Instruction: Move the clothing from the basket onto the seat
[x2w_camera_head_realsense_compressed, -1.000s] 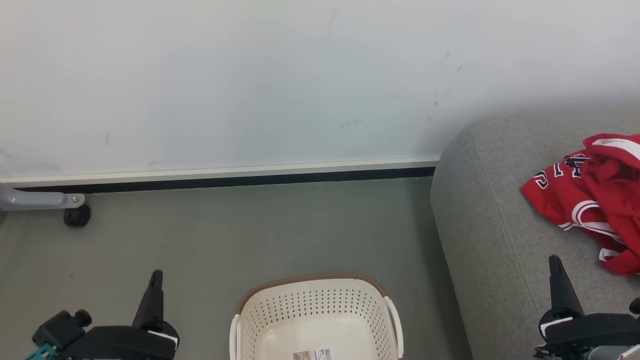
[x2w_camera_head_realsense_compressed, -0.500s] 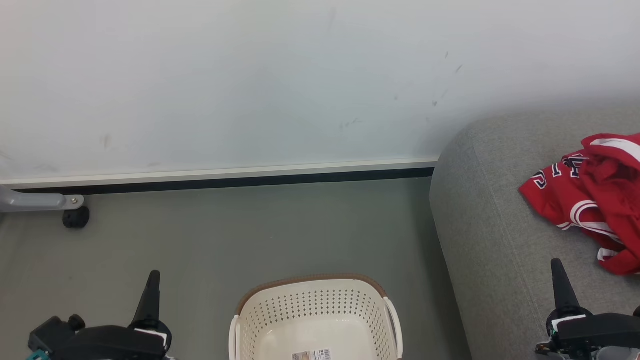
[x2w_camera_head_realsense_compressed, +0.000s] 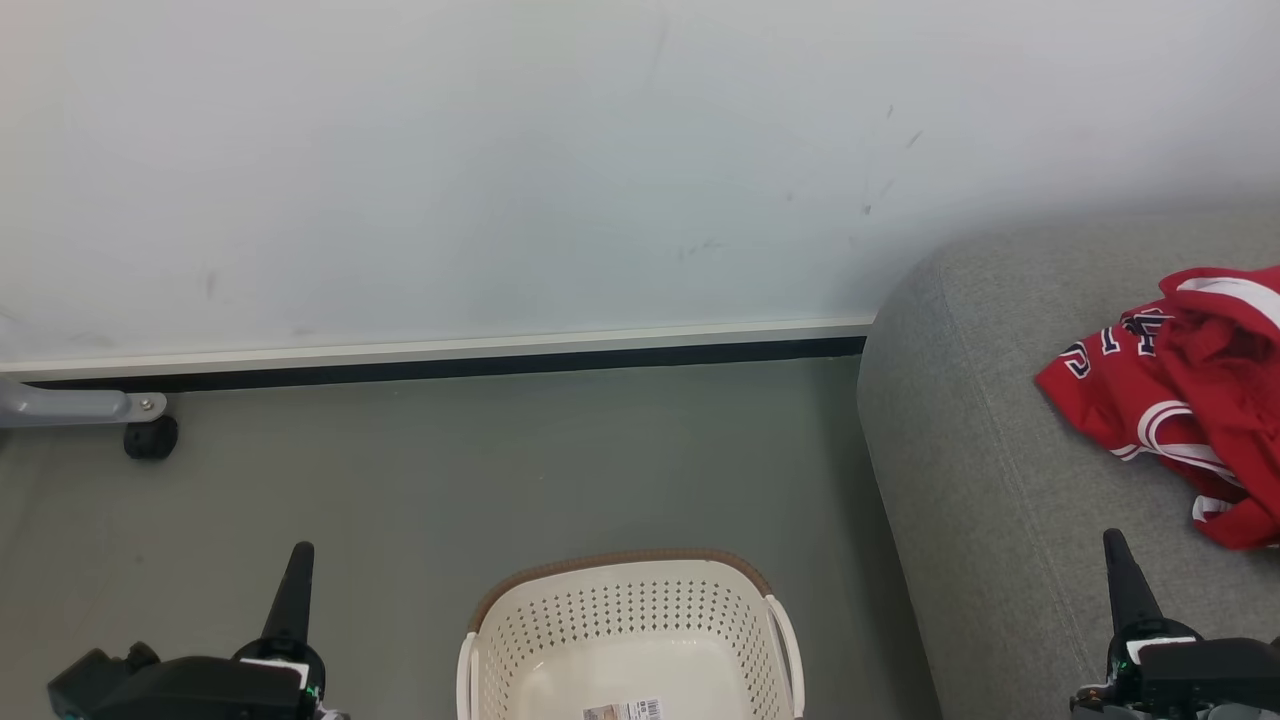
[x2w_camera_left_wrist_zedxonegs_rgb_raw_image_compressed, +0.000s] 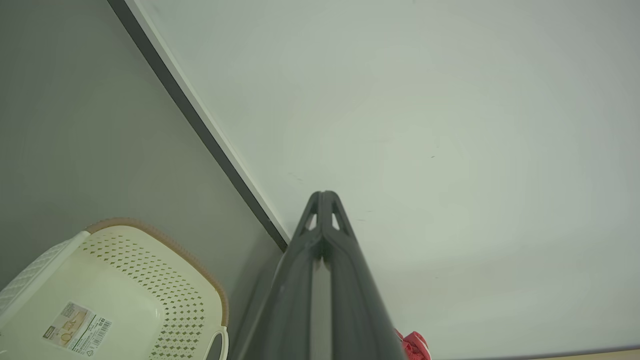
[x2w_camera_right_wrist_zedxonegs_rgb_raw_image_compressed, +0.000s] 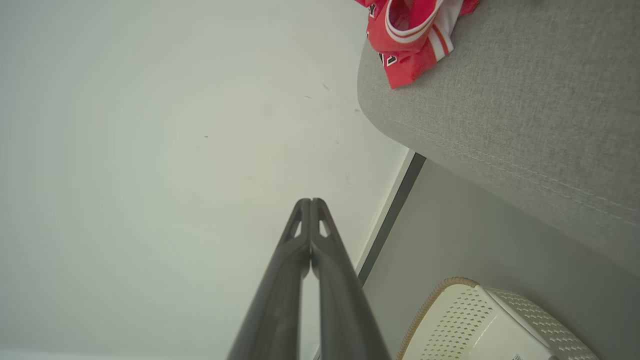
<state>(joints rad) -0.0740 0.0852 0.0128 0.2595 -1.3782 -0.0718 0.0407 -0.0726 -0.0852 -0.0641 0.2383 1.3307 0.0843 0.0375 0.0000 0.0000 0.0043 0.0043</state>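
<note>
On the seat (x2w_camera_head_realsense_compressed: 980, 480), far right in head view: clothing (x2w_camera_head_realsense_compressed: 1180, 390), red with white stripe trim, crumpled in one heap. Dark white-edged lettering shows on its left part. The heap runs off the right frame edge, so I can't tell its full extent.

Basket (x2w_camera_head_realsense_compressed: 620, 610) sits on the grey floor (x2w_camera_head_realsense_compressed: 450, 470), just left of the seat and not touching it. Its bottom shows bare cream plastic with a label (x2w_camera_head_realsense_compressed: 625, 709).

My left hand (x2w_camera_head_realsense_compressed: 298, 560) is low left, over the floor, left of the basket. Fingers are pressed together; the wrist view shows the tips meeting on themselves.

My right hand (x2w_camera_head_realsense_compressed: 1115, 545) is low right, over the seat, near the heap but clear of it. Fingers are together the same way.

Both hands point toward the white wall (x2w_camera_head_realsense_compressed: 500, 150). A grey leg with a black caster (x2w_camera_head_realsense_compressed: 150, 437) stands at the wall, far left.
</note>
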